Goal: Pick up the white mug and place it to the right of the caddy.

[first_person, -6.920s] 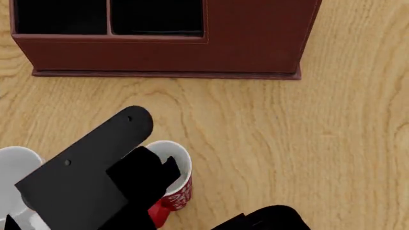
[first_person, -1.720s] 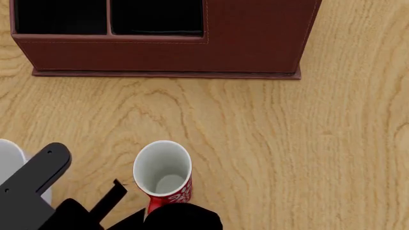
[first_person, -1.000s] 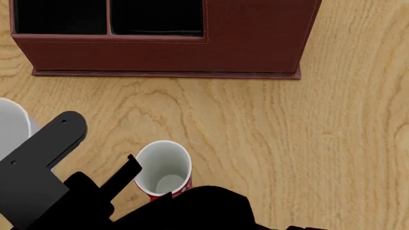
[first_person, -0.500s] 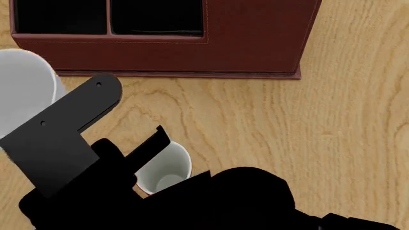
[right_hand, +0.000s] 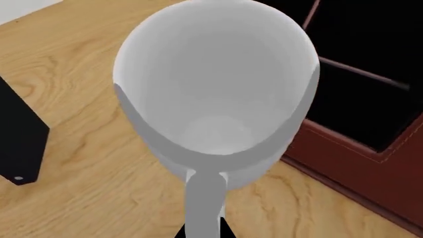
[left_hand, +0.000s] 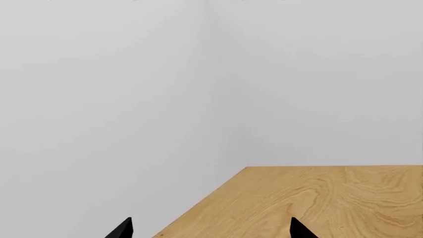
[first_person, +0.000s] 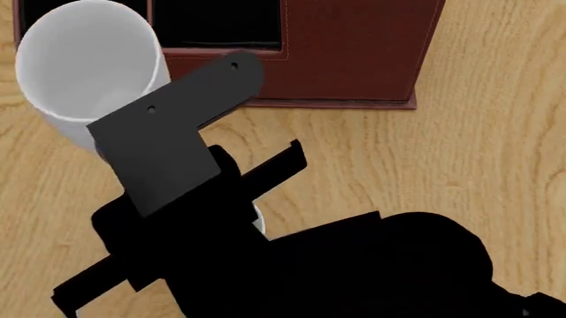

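Now, nearest the head camera, the right arm fills the lower frame, black and bulky, hiding nearly all of the red mug (first_person: pixel 257 220) on the table (first_person: pixel 495 159); only a pale sliver of it shows. The right gripper (right_hand: pixel 201 230) sits at the mug's handle: in the right wrist view the handle runs straight down to the gripper's dark tips, which appear pinched on it, though the contact itself is barely in frame. The mug (first_person: pixel 89 63) hangs upright and lifted, mouth open to the camera, empty, its rim overlapping the caddy's front left compartments in the head view. Farther back stands the caddy (first_person: pixel 354 53), its plain right panel and stitched edge clear, with bare table beyond its right side.

The left gripper (left_hand: pixel 210 229) shows two tips standing apart with nothing between them, pointing past the table's edge toward blank wall.

The step in hand, I judge, is the carry: the mug is up and must cross rightward past the caddy. Doing it well means keeping enough height to clear the caddy's rim and the red mug, keeping the mug level since a handle grip lets it swing, and moving it fully beyond the caddy's right edge before lowering. Set it down flat, just beside the wall rather than touching, then release.
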Robot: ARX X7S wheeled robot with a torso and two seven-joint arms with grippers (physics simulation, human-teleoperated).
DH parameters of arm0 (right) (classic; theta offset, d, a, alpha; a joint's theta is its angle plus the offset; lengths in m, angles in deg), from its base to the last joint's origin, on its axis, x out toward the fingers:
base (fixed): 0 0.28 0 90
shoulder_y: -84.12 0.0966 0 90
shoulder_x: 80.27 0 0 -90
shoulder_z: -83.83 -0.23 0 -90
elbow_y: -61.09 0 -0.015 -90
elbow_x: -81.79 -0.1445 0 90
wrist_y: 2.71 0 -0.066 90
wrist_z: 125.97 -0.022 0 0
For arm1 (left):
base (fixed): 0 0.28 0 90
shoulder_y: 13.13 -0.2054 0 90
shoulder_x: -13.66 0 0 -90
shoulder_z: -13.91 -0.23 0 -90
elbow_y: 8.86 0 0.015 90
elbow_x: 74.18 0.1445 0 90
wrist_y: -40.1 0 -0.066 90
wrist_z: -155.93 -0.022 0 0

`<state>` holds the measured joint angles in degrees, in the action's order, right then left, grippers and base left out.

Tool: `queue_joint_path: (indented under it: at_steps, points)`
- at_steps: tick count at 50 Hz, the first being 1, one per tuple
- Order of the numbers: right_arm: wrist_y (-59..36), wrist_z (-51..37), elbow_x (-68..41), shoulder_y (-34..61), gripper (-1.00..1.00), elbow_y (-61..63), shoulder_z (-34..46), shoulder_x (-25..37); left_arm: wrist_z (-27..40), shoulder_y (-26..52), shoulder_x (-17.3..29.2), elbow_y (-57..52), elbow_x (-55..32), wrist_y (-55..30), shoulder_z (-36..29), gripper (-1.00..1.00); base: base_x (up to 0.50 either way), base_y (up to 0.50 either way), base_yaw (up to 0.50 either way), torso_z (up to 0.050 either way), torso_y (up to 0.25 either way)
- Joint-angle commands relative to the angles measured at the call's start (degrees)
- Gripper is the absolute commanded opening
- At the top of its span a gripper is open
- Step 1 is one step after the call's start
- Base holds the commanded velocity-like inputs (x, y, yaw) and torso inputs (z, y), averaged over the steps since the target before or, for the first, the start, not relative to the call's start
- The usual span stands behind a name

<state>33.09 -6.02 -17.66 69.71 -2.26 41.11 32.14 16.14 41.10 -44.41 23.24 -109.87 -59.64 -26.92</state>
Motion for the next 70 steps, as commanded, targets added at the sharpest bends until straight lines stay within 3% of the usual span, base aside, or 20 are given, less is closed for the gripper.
queue_joint_path:
  at_steps: [1, 35, 70]
  points:
    - [1.0, -0.6, 0.2, -0.6, -1.0, 1.0, -2.9, 4.2, 0.5, 0.2, 0.7, -0.3, 0.1, -0.4, -0.4, 1.0, 0.0, 0.0, 0.0, 0.0, 0.0]
    - [6.3, -3.8, -0.8, -5.4, -1.0, 4.3, -10.1, 17.0, 2.6, 1.2, 3.7, -0.4, -0.4, -1.6, -1.9, 1.0, 0.0, 0.0, 0.0, 0.0, 0.0]
    - [11.7, -5.2, -0.2, -12.8, -1.0, 6.9, -15.1, 25.9, 4.6, 3.2, 6.5, 0.3, 0.3, -2.5, -5.4, 1.0, 0.0, 0.0, 0.0, 0.0, 0.001]
